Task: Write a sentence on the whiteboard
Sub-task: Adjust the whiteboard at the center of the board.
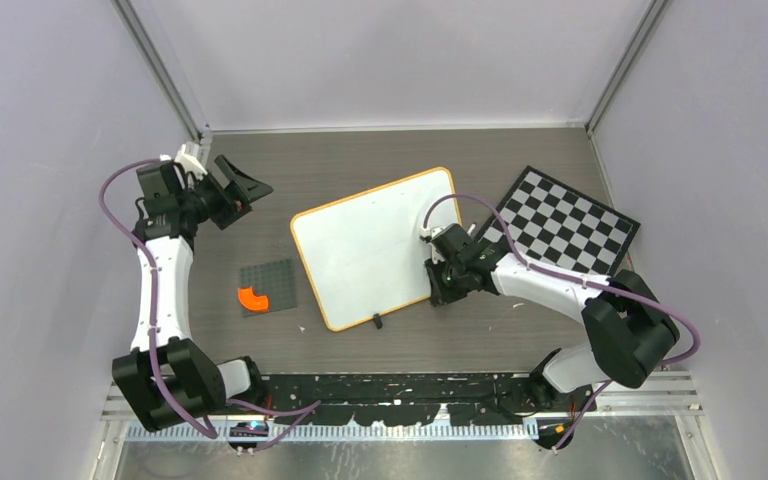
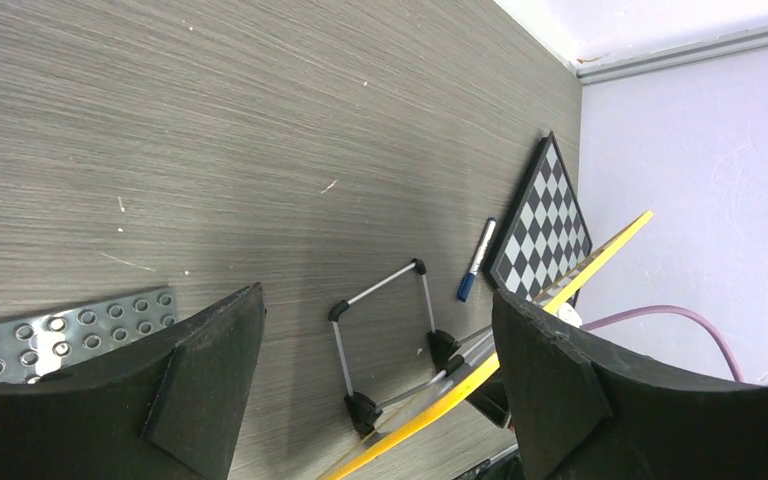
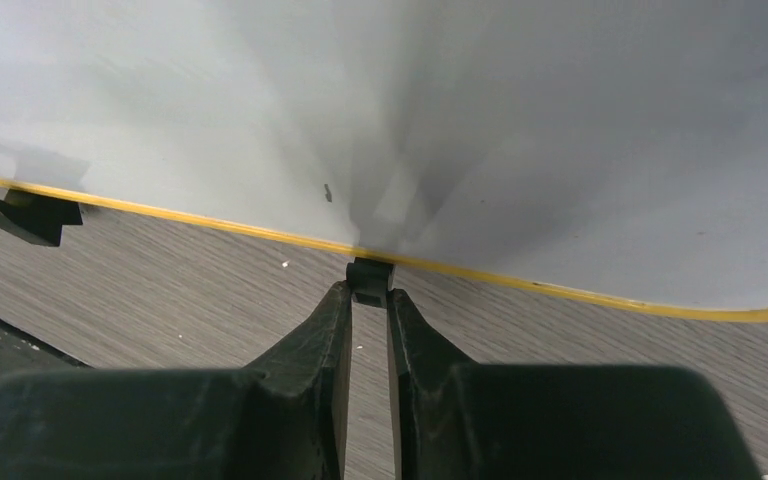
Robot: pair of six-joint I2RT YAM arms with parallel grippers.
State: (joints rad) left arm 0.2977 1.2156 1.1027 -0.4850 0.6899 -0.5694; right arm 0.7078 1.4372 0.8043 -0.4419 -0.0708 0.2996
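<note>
The whiteboard (image 1: 375, 245), white with an orange-yellow frame, sits at the middle of the table. In the left wrist view its yellow edge (image 2: 560, 295) looks raised, with a folding wire stand (image 2: 385, 330) under it. My right gripper (image 1: 439, 288) is at the board's right edge. In the right wrist view this gripper (image 3: 369, 287) is shut on a small black clip foot (image 3: 370, 272) on the frame. A second clip foot (image 3: 25, 215) shows further along the frame. My left gripper (image 1: 250, 190) is open and empty at the far left, well away from the board. It also shows in the left wrist view (image 2: 378, 295).
A black-and-white checkered board (image 1: 565, 222) lies right of the whiteboard, partly under my right arm. A blue marker (image 2: 475, 262) lies on the table beside it. A grey studded plate (image 1: 268, 288) with an orange piece (image 1: 253, 297) lies left of the whiteboard. Walls close in on three sides.
</note>
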